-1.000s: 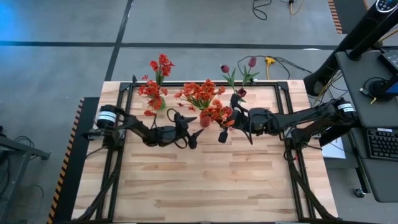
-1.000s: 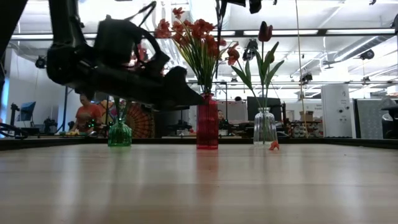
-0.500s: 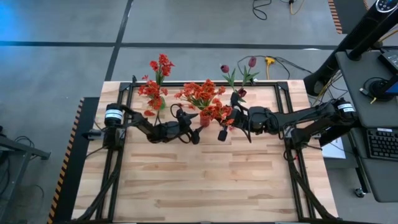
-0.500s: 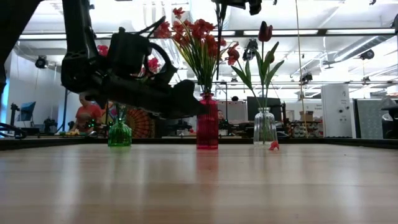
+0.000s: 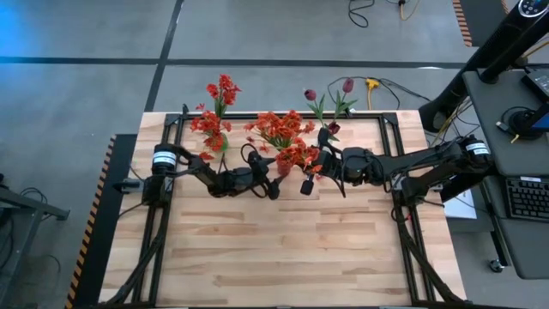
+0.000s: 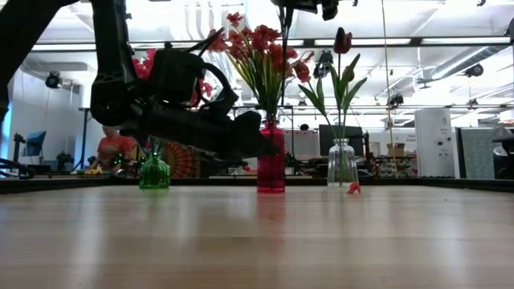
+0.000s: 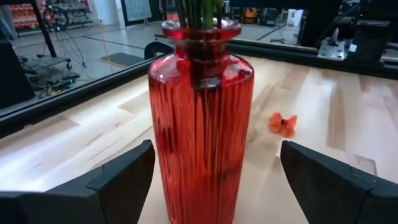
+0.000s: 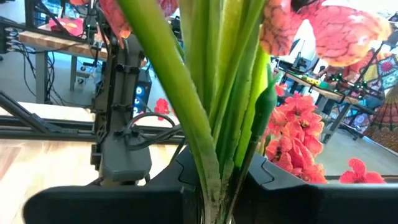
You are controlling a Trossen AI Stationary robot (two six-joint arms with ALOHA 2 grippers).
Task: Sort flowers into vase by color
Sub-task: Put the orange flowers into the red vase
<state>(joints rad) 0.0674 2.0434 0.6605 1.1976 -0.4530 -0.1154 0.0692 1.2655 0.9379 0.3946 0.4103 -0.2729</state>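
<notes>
A ribbed red vase [image 7: 200, 118] stands on its base on the table [image 5: 283, 249] and holds orange-red flowers [image 6: 257, 48]. In the high view the vase [image 5: 281, 164] sits between the two arms. My left gripper [image 7: 214, 168] is open and low, with one finger on either side of the vase's body; I cannot tell whether it touches. My right gripper [image 8: 214, 199] is shut on the flowers' green stalks [image 8: 217, 112] above the vase, and shows in the high view [image 5: 307, 176] right of it. My right gripper holds the bundle of green stalks [image 8: 211, 168] below the blooms, several stalks pinched together between its two fingers. The fingers come level from the table's right side and lie across the upright stalks. The stalks' lower ends stand in the red vase.
A green vase [image 6: 155, 172] with red flowers [image 5: 216, 107] stands far left. A clear vase [image 6: 343, 164] with maroon tulips [image 5: 330, 103] stands far right. A fallen orange bloom [image 7: 282, 123] lies on the wood near it. The table's near half is bare wood.
My left gripper has moved toward the table's right and far edge, up to the red vase, and its open fingers now stand around the vase's body. My right gripper has kept its hold on the stalks.
</notes>
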